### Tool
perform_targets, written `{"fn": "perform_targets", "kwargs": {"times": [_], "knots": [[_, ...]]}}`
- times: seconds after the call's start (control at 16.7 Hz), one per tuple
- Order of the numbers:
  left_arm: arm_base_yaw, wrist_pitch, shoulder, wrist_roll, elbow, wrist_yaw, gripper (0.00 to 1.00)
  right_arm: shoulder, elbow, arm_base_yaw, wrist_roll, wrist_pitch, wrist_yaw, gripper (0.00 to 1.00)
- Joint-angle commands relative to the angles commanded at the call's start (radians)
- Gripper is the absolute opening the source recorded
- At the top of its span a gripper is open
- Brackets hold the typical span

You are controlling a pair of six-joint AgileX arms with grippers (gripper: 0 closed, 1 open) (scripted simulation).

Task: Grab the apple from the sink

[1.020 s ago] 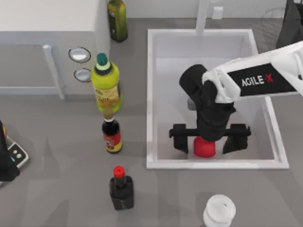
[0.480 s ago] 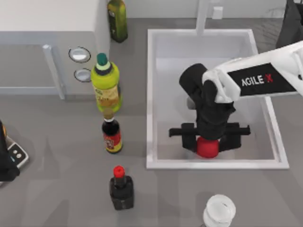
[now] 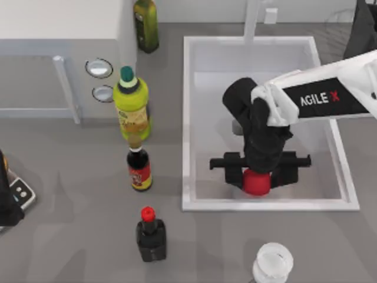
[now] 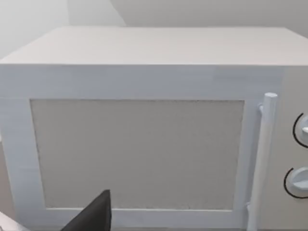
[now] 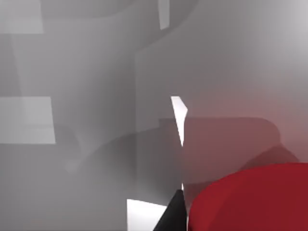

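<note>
A: Near the front wall of the big white rectangular sink (image 3: pixel 188 118): right hand (image 3: pixel 257 171) clamped on the small smooth bright-red apple (image 3: pixel 257 184)?

B: Looks gripped. Grasp step; next, lift straight up clear of the rim. Left arm parked well left of the sink.

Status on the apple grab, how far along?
Reach and grasp look done: the right gripper is shut on the small bright-red rounded apple low in the large white rectangular sink. Lifting it out remains. The left arm sits parked at the table's left edge.

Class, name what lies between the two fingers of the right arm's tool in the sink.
The apple sits between the right tool's fingers, in the sink, seen in the top view.
</note>
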Motion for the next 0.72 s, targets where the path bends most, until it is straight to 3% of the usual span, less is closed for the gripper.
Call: {"fn": "perform_targets", "kwargs": {"times": [0.24, 0.72], "knots": [[0.0, 0.0, 0.0, 0.0, 0.0, 0.0, 1.0, -0.022, 0.137, 0.002, 0.002, -0.154, 0.0, 0.0], [0.0, 0.0, 0.0, 0.0, 0.0, 0.0, 1.0, -0.14, 0.559, -0.001, -0.003, -0.733, -0.002, 0.0]]}}
